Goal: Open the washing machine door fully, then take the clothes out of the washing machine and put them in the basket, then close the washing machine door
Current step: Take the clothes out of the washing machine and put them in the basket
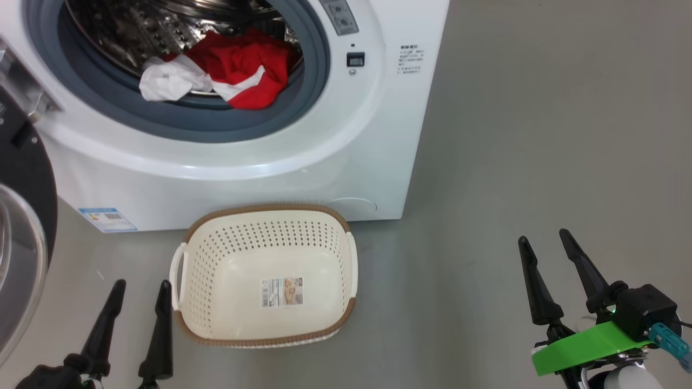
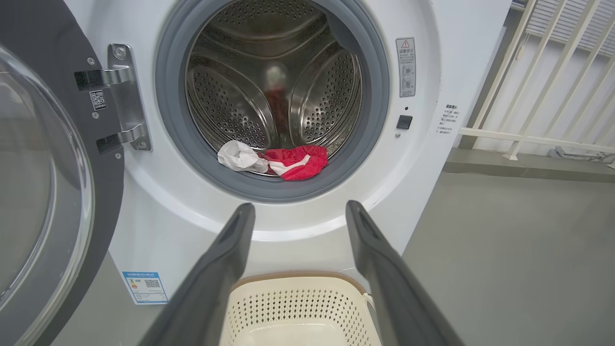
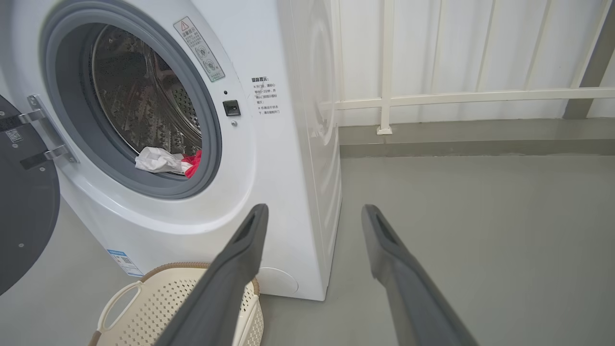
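While the washing machine (image 1: 351,162) stands on a plain grey floor (image 1: 513,162) with a white railing (image 3: 456,96) behind it, the washing machine door (image 1: 27,178) hangs swung open at left, cut off by the frame edge. The clothes (image 1: 227,70), red and white, lie at the drum's front lip. The basket (image 1: 270,213) sits on the floor just before the machine, base sticker showing. Left gripper (image 1: 141,283) and right gripper (image 1: 543,235) are both spread, holding nothing. Drum back blurry.
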Motion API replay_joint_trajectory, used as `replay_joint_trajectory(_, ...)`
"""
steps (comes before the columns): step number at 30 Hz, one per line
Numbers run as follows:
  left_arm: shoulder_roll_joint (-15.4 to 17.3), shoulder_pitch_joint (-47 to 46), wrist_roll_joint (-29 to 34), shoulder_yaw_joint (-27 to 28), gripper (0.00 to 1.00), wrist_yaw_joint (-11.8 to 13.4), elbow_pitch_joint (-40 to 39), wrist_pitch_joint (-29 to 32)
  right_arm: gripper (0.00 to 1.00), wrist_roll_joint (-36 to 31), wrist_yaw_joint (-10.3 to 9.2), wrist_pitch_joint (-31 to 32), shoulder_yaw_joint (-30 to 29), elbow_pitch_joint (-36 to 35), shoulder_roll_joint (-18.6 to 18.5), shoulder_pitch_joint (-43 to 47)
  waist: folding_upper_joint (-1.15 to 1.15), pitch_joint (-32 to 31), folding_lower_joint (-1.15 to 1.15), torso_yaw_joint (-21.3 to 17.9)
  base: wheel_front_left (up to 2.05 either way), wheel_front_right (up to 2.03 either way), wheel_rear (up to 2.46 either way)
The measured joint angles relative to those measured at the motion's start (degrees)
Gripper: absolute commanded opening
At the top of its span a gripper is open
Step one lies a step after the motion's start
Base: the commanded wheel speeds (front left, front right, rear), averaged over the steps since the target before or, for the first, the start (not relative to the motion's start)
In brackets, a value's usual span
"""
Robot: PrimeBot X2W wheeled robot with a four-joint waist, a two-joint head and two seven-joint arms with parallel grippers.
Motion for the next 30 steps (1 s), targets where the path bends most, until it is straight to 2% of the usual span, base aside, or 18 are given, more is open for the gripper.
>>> replay_joint_trajectory(15, 0.66, -0.86, -0.1, -0.9, 1.0, 0.0, 0.29, 0.0, 1.0, -0.43, 0.0, 0.0, 0.43, 0.01, 0.29, -0.23, 0.0, 0.19, 0.0, 0.27, 1.17, -1.23, 0.06)
replay_joint_trajectory(30, 0.75, -0.91, -0.52, -1.3, 1.0, 0.0, 2.42, 0.0, 1.0, -0.43, 0.0, 0.0, 0.88, 0.07, 0.43, -0.68, 0.0, 0.67, 0.0, 0.45, 0.06, -0.06, 0.0)
